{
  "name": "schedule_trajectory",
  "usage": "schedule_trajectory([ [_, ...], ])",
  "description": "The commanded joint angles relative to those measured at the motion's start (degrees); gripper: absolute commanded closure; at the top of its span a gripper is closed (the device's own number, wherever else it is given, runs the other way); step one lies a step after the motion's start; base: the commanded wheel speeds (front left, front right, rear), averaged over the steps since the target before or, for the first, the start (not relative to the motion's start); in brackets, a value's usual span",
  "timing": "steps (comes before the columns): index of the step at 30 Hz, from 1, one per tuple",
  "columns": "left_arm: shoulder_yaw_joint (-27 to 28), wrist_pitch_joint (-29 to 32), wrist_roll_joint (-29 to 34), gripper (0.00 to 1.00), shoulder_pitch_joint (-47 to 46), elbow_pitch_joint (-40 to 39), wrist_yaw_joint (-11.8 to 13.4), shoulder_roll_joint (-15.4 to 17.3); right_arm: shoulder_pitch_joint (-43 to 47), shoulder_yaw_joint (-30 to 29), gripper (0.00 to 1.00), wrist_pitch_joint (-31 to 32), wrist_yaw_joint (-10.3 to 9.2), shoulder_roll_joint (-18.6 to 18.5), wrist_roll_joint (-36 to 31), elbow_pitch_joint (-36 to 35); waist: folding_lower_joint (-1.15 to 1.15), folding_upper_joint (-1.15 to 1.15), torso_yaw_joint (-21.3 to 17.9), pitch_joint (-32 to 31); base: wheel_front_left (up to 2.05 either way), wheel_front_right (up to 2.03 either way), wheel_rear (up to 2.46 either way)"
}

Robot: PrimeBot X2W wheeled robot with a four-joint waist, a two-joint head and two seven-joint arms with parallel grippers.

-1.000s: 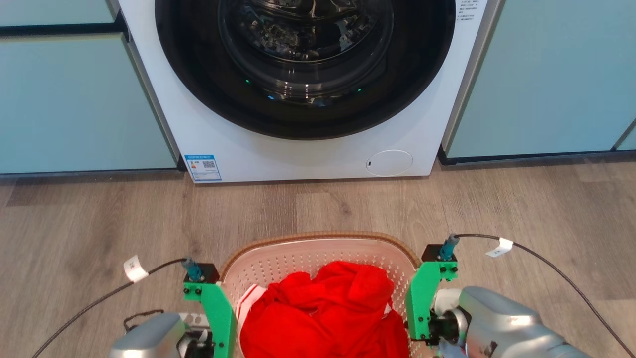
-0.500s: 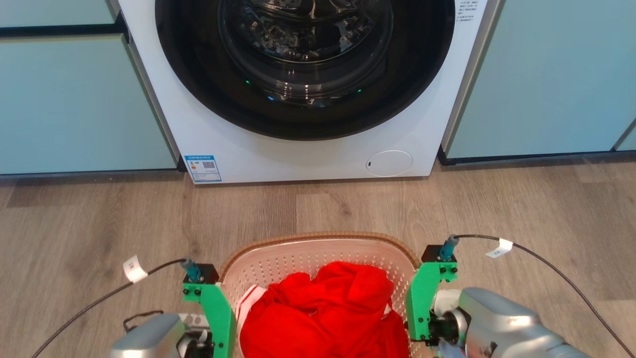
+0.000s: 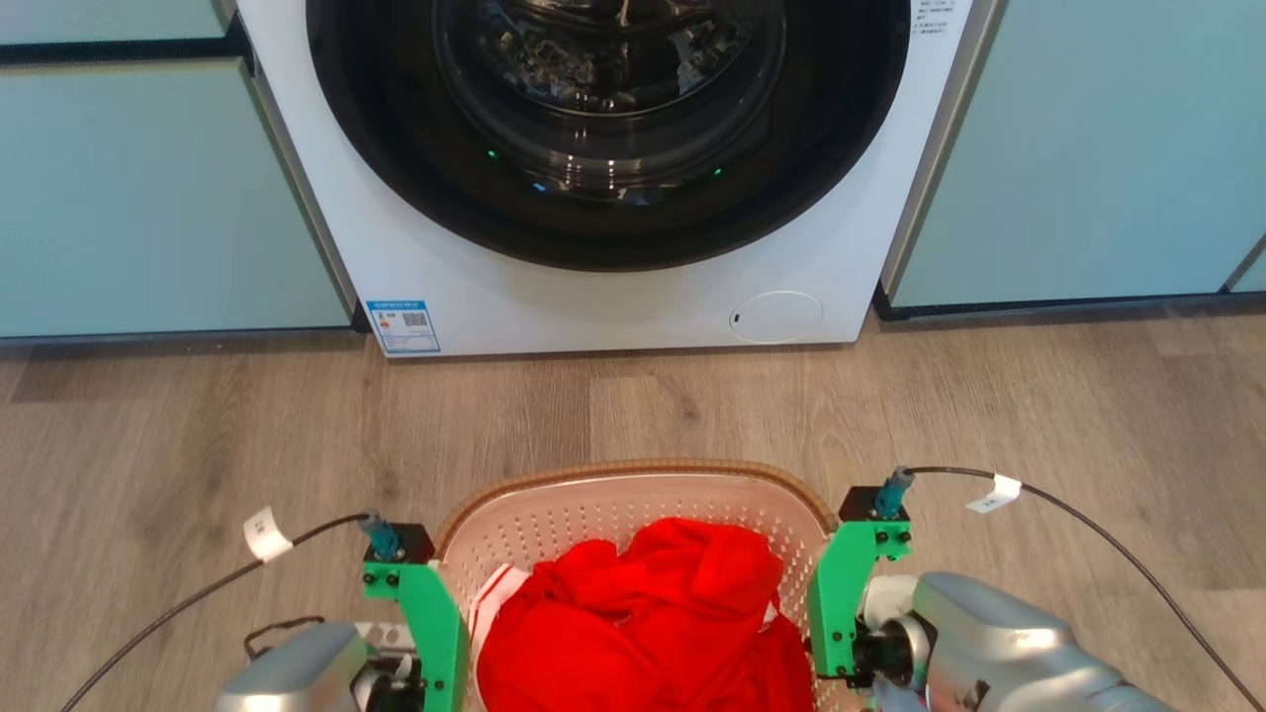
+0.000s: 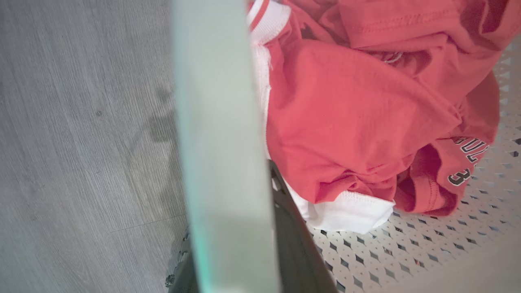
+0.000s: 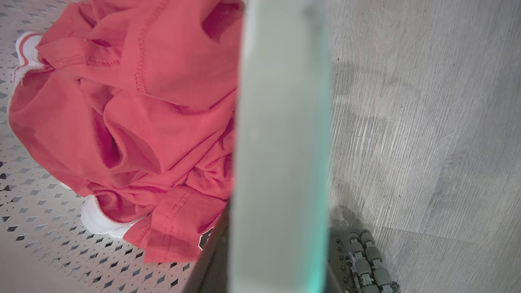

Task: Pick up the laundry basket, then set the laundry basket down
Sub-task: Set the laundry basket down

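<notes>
Probably light, stiff: the laundry basket [image 3: 593, 514] before the washing machine [image 3: 613, 307]; left fingers [image 4: 289, 236] and right fingers [image 5: 209, 248] pinch its handles [image 4: 220, 142], the best hold.

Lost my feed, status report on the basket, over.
Left end effector, right end effector shut on laundry basket sides. Red clothes inside. Washing machine ahead, not touching.

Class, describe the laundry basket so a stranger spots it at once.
Find the big white washing machine. In front of it, over the wooden floor, is a white perforated plastic basket. Its brown woven-look rim and red clothing inside mark it.
</notes>
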Motion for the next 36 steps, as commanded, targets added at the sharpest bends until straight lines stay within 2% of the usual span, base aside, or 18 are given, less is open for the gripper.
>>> schedule_trajectory([
  [1, -1.1, 0.2, 1.1, 1.00, -2.6, -1.0, -1.1, 0.3, -3.7, -0.2, 1.00, -1.2, 1.43, 1.1, -0.1, -2.2, 0.00, 0.00, 0.0, 0.3, 0.00, 0.00, 0.00],
  [13, -1.1, -1.7, 1.3, 1.00, -4.0, -0.1, -1.1, -0.6, -4.8, 0.0, 1.00, -3.0, 1.43, 0.6, -0.5, -2.3, 0.00, 0.00, -0.1, 5.4, 0.00, 0.00, 0.00],
  [22, -1.1, -6.7, 2.4, 1.00, -9.4, 1.7, -1.1, -2.8, -9.0, -0.1, 1.00, -8.8, 1.43, -0.3, -1.9, -2.1, 0.00, 0.00, 0.0, 16.7, 0.00, 0.00, 0.00],
  [32, -1.0, -13.0, 4.1, 1.00, -16.4, 5.7, -1.1, -5.2, -14.3, -0.3, 1.00, -18.0, 1.43, -0.6, -4.3, -0.4, 0.00, 0.00, -0.4, 31.1, 0.00, 0.00, 0.00],
  [36, -0.6, -15.4, 4.1, 1.00, -18.0, 7.3, -1.1, -5.8, -15.2, -0.5, 1.00, -20.5, 1.43, -0.3, -4.4, 0.5, 0.00, 0.00, -0.7, 34.6, 0.00, 0.00, 0.00],
])
